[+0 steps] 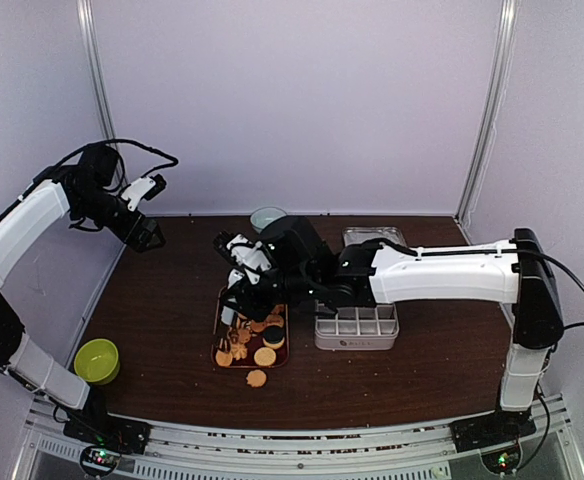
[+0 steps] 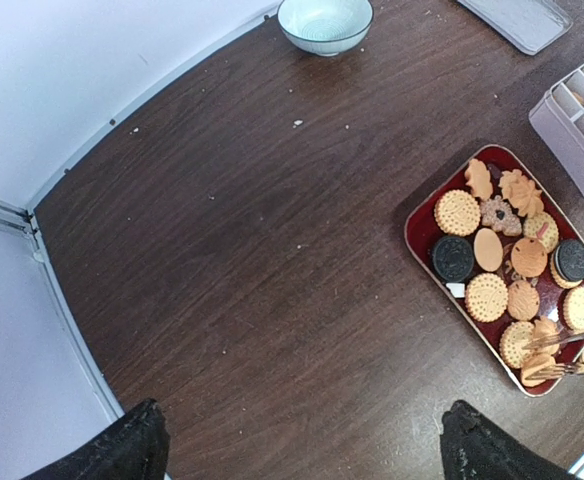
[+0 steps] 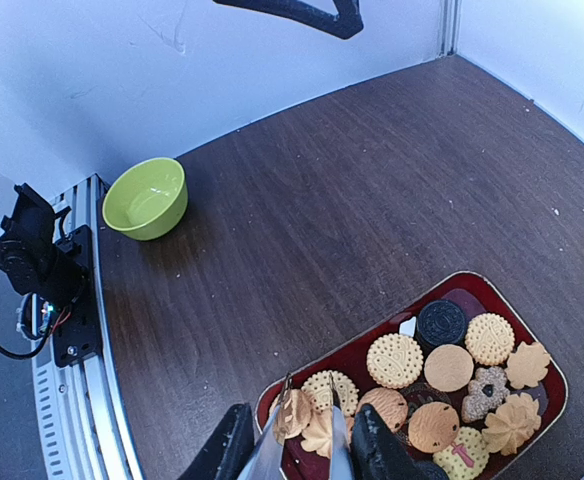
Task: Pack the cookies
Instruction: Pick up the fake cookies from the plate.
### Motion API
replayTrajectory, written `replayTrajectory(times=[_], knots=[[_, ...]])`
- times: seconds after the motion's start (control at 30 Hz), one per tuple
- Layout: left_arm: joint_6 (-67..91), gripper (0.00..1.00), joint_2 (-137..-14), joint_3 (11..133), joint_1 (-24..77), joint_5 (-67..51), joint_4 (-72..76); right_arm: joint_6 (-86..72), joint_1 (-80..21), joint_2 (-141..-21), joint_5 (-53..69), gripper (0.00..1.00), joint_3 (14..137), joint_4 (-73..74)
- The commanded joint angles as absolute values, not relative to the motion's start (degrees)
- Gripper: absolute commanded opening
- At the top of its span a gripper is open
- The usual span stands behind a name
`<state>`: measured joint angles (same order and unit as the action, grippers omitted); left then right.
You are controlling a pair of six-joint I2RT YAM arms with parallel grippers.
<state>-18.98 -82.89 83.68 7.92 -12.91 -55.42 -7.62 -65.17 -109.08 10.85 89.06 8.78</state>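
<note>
You see about fifteen cookies [image 2: 488, 249] on one tray [image 2: 415, 236]. Your right gripper [image 3: 302, 445] pinches tongs [image 3: 268, 458] around one, and your left gripper [image 2: 302, 455] gapes empty.

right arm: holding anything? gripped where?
The right gripper holds metal tongs, jaws pressing on the outside of both blades, partway up from the tips. The tips straddle a cookie.

A green bowl [image 1: 97, 360] sits front-left, a pale bowl [image 1: 267, 217] by the back wall
</note>
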Motion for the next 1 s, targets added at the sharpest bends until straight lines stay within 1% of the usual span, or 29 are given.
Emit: replayTrajectory(times=[0.0, 0.23, 0.73, 0.87, 0.97], knots=[[-19.5, 0.98, -81.6, 83.3, 7.6, -13.6, -54.4, -8.8, -65.5, -109.8, 12.1, 0.32, 89.9, 6.7], [-19.5, 0.97, -81.5, 83.4, 7.6, -13.8, -54.4, -8.6, -66.0, -110.4, 12.5, 0.29, 89.6, 7.7], [-19.7, 0.98, -81.7, 83.8, 7.6, -14.0, -54.6, -10.5, -66.7, -105.4, 14.3, 0.26, 84.6, 5.8], [-19.7, 0.98, -81.6, 84.0, 7.6, -14.1, -54.6, -11.5, -66.6, -106.5, 14.7, 0.21, 84.9, 5.5], [-19.7, 0.98, -81.5, 84.0, 7.6, -14.0, -54.8, -11.7, -66.4, -106.8, 13.8, 0.15, 85.5, 5.9]])
